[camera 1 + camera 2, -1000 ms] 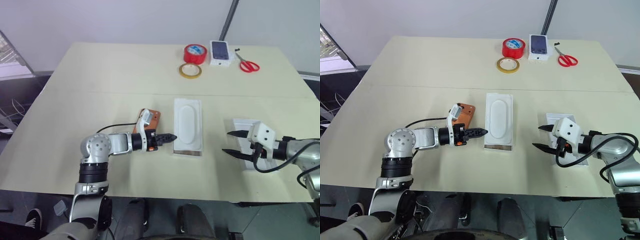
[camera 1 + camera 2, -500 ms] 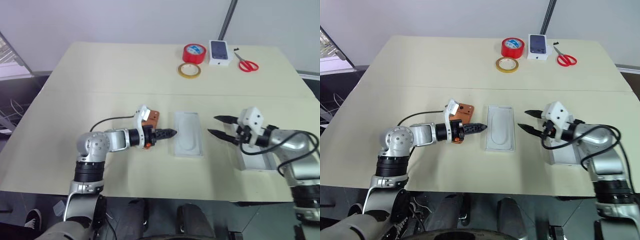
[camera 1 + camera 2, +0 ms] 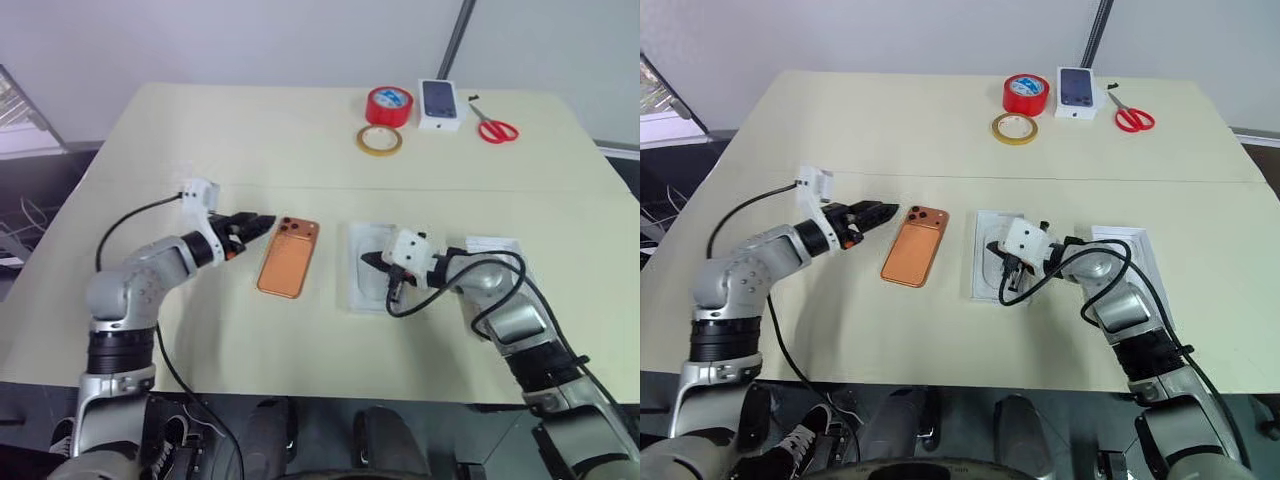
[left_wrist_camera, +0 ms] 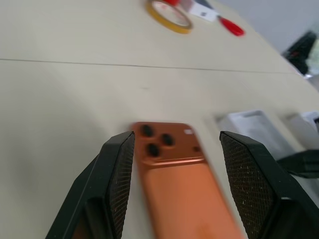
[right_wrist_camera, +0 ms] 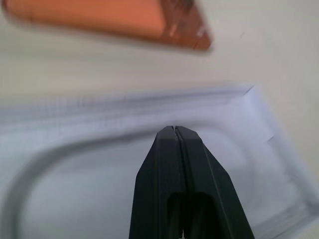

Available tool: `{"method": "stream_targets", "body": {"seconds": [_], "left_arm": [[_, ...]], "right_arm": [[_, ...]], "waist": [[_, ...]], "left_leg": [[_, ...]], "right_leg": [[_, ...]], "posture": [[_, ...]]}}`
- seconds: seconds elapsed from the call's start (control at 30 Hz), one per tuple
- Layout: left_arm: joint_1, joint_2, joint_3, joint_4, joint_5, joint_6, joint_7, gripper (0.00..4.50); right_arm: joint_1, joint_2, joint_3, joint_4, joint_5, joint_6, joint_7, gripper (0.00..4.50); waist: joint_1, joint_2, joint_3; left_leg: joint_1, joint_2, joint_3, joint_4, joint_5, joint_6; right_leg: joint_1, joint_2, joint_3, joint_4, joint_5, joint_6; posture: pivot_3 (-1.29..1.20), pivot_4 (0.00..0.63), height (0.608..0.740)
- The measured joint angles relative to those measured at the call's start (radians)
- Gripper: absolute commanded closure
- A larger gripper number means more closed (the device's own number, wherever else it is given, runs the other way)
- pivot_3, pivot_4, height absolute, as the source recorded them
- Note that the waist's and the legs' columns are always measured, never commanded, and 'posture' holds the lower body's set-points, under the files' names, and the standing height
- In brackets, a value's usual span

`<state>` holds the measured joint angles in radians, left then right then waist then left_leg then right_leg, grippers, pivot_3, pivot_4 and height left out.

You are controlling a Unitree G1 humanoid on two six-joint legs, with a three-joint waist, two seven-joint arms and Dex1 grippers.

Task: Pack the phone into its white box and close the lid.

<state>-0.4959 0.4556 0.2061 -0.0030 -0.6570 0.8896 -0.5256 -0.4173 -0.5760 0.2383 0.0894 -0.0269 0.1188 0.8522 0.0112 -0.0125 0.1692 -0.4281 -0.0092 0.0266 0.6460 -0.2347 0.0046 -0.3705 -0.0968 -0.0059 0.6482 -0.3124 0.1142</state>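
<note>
The orange phone (image 3: 288, 258) lies flat on the table, back up, with its camera cluster at the far end. My left gripper (image 3: 260, 225) hovers just left of that end, open and empty, and the phone (image 4: 174, 169) shows between its fingers. Right of the phone sits the white box (image 3: 365, 297), with an insert with an oval recess in it. My right gripper (image 3: 368, 260) is shut with nothing in it, its tip (image 5: 173, 128) low over the insert's far half. The lid (image 3: 495, 245) lies further right, open side up, partly under my right forearm.
At the table's far edge stand a red tape roll (image 3: 390, 105), a yellow tape ring (image 3: 381, 140), a small white box printed with a dark phone (image 3: 441, 103) and red scissors (image 3: 497, 130). A seam crosses the tabletop beyond the phone.
My left gripper drew back to the left and opened, leaving the phone in full view on the table. My right gripper swung left from the lid to over the box and shut.
</note>
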Motion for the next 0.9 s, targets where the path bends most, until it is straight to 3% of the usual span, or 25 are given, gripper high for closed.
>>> {"method": "stream_targets", "body": {"seconds": [0.33, 0.6, 0.9], "left_arm": [[-0.002, 0.085, 0.01, 0.074, -0.032, 0.15, -0.066, 1.64], [-0.103, 0.155, 0.018, 0.283, -0.096, 0.348, -0.174, 1.64], [-0.167, 0.179, -0.138, 0.395, -0.004, 0.275, -0.337, 1.64]], "right_arm": [[-0.024, 0.013, 0.008, 0.003, -0.015, 0.014, 0.005, 4.48], [-0.199, 0.139, -0.031, -0.068, 0.032, 0.215, -0.065, 4.48], [-0.308, 0.211, 0.217, -0.036, -0.051, 0.448, -0.023, 4.48]], "waist": [[-0.016, 0.0, 0.0], [-0.026, -0.001, 0.001], [-0.023, -0.001, 0.001]], "left_leg": [[0.0, 0.0, 0.0, -0.001, 0.0, 0.0], [0.0, 0.001, 0.0, -0.002, 0.002, -0.003], [-0.001, 0.0, 0.0, -0.002, 0.001, -0.002]], "right_leg": [[-0.001, 0.0, 0.0, 0.002, 0.0, 0.0], [-0.003, 0.002, 0.0, 0.003, 0.0, 0.0], [-0.004, 0.001, 0.0, 0.004, 0.0, 0.0]], "posture": [[0.0, 0.15, 0.728], [0.0, 0.15, 0.728], [0.0, 0.15, 0.728]]}}
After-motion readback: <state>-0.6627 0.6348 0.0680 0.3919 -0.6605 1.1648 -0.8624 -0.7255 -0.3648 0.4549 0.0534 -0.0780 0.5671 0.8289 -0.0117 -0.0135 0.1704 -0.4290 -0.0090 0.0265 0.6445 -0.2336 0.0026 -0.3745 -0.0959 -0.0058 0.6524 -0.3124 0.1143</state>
